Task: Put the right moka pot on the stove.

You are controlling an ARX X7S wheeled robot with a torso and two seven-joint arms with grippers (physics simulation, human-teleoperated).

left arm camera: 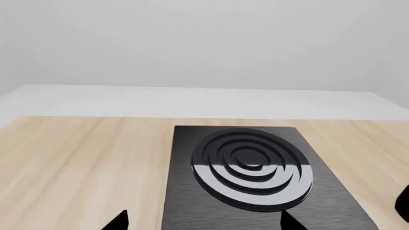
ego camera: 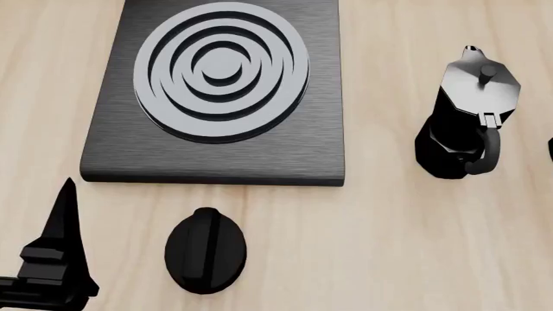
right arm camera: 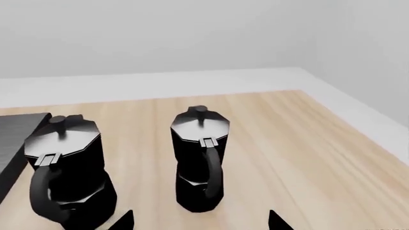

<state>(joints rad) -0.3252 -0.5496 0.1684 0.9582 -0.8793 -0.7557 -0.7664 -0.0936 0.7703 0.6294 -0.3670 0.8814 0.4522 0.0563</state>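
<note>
Pale wood grain covers the desk, which runs back to a white ledge and a plain grey-white wall in both wrist views. On the desk lies the stove, a flat black brushed slab whose round burner of raised concentric rings sits toward the desk's far edge. Just in front of the stove, toward the near edge and apart from it, lies a separate oval black knob. Two black moka pots stand upright on the bare wood off the stove's right side, handles turned toward the near edge. In the right wrist view the right moka pot stands beside the other moka pot, a clear gap between them; the other one is nearer the stove's edge. In the head view only the other pot shows whole, and a dark sliver at that view's right border is too small to tell. The left gripper hangs above the stove's near edge, its two black tips set wide apart with nothing between them. The right gripper hovers just short of the right moka pot, tips likewise spread wide and holding nothing, not touching the pot.
</note>
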